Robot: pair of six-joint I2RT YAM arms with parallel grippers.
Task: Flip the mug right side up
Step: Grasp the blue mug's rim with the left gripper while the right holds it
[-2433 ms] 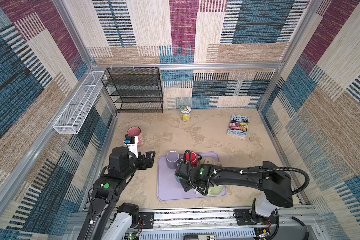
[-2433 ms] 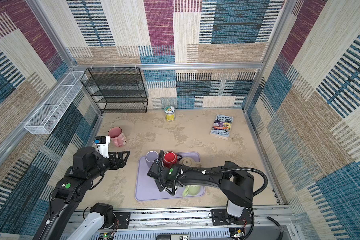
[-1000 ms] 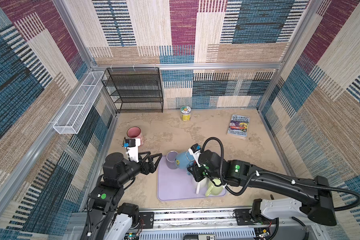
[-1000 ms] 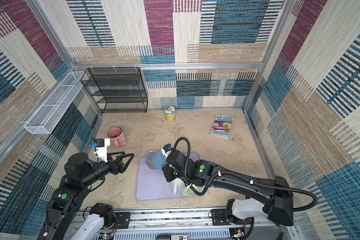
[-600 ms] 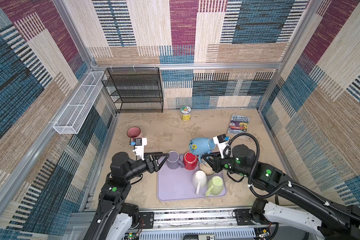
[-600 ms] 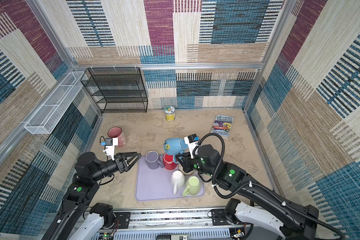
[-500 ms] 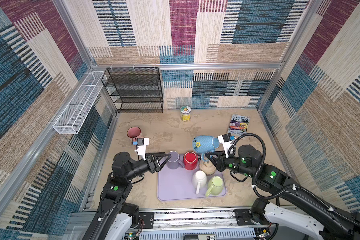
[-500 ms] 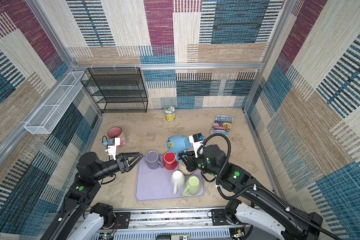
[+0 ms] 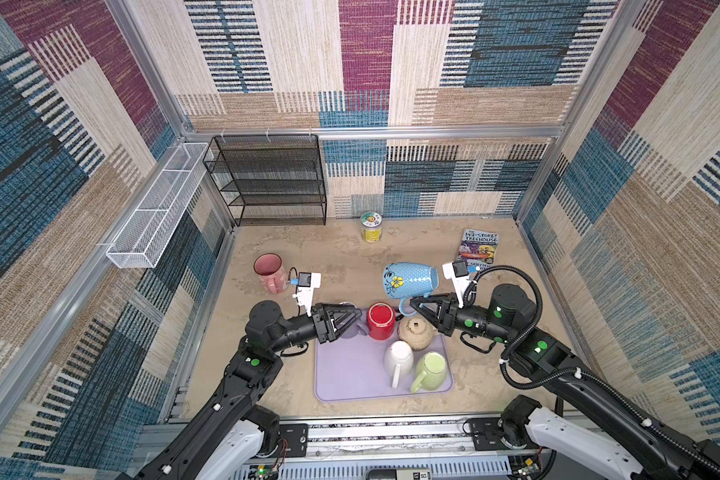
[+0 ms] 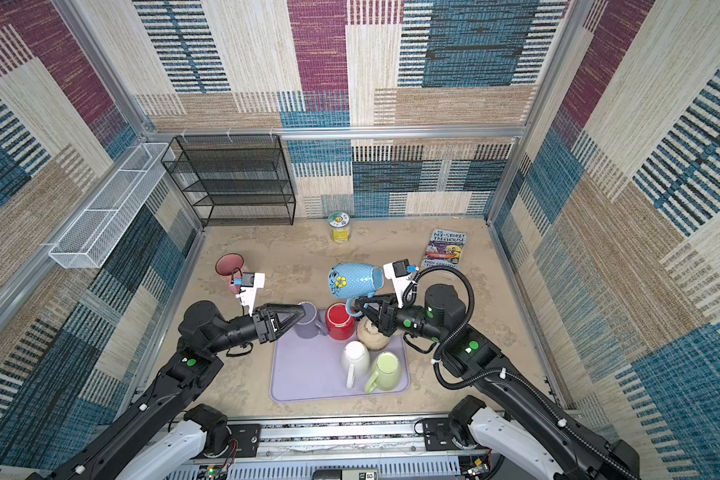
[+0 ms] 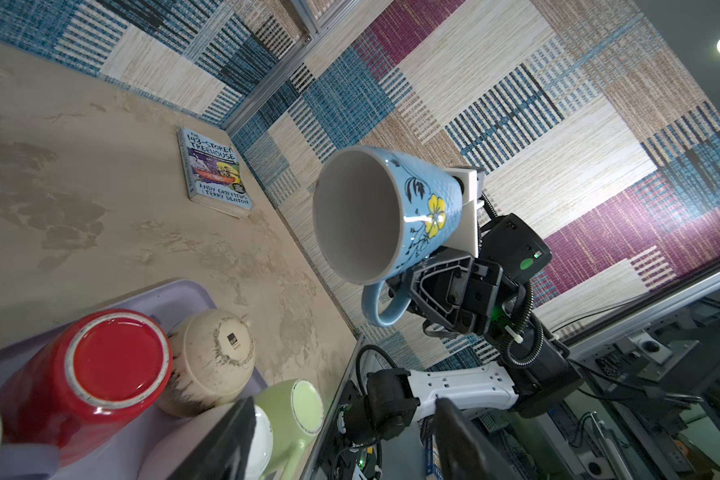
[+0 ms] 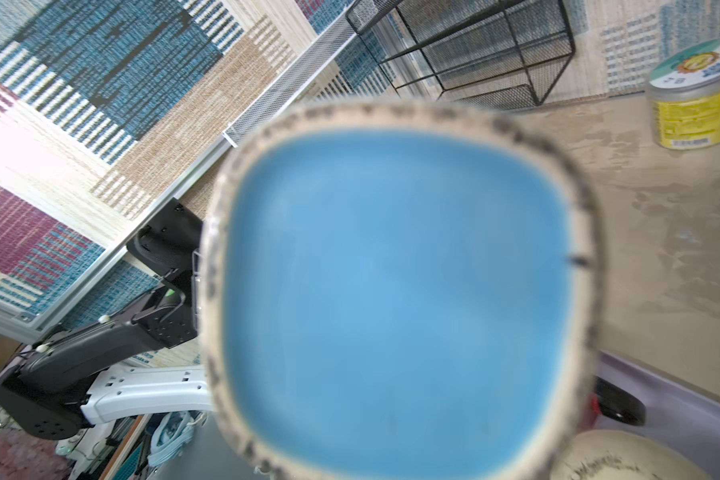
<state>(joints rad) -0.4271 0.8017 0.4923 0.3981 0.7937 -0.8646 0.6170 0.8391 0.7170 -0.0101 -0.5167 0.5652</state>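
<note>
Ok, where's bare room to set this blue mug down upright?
Widest free patch: the bare table behind the tray, bordered by the pink mug, the jar and the book. The tray's near-left part is also bare. Crowded: its back edge and right side, with the purple mug, red mug, beige mug, white mug and green mug.

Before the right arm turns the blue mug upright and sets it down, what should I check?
1. Grip: right gripper shut on the handle of the blue mug: ok.
2. Mug upright: it lies sideways in the air, mouth toward the left arm: not ok.
3. Clearance: mug hangs free of the red mug and the others on the tray: ok.
4. Left gripper open, apart from the blue mug: ok.
5. Left gripper touching the purple mug: no.
6. Landing spot: bare table shows behind the tray: ok.
</note>
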